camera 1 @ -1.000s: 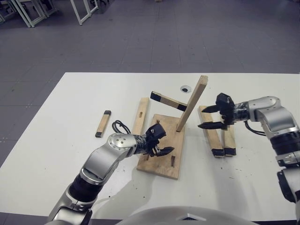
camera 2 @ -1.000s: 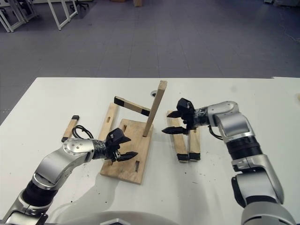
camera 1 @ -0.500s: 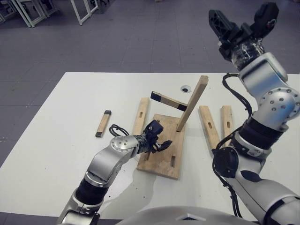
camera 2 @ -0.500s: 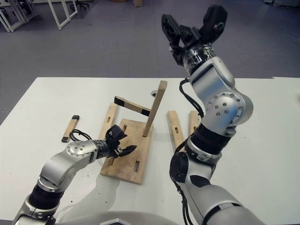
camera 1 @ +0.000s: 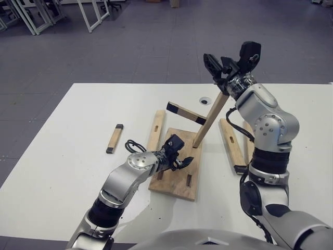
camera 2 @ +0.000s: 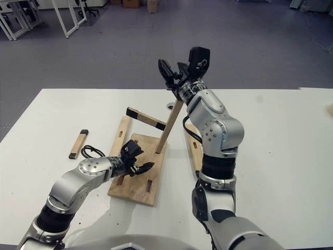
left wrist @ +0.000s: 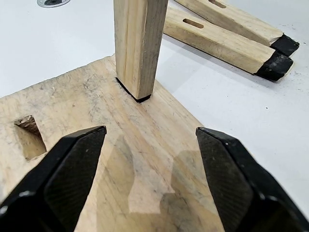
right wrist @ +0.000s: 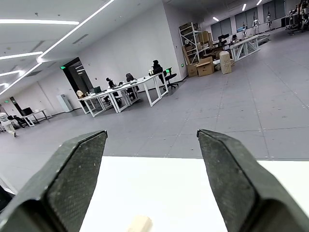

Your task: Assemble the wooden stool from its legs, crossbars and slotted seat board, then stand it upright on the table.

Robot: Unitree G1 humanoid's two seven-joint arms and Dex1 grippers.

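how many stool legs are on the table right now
4. An upright leg stands slotted in the seat board; a lying leg is along the board's left side; two more legs lie side by side on its right. None seems hidden.

You get bright, even light from overhead: long ceiling strips [right wrist: 41, 21] glow white in the right wrist view, and the white worktop [camera 1: 67, 135] reads pale and evenly lit, with no hard glare spot. Shadows stay soft and short, with a faint grey edge under the loose legs [left wrist: 222, 46] and a thin dark line where the upright leg [left wrist: 137, 43] meets the seat board [left wrist: 145, 145]. The floor [camera 1: 130, 47] behind looks a duller grey than the worktop.
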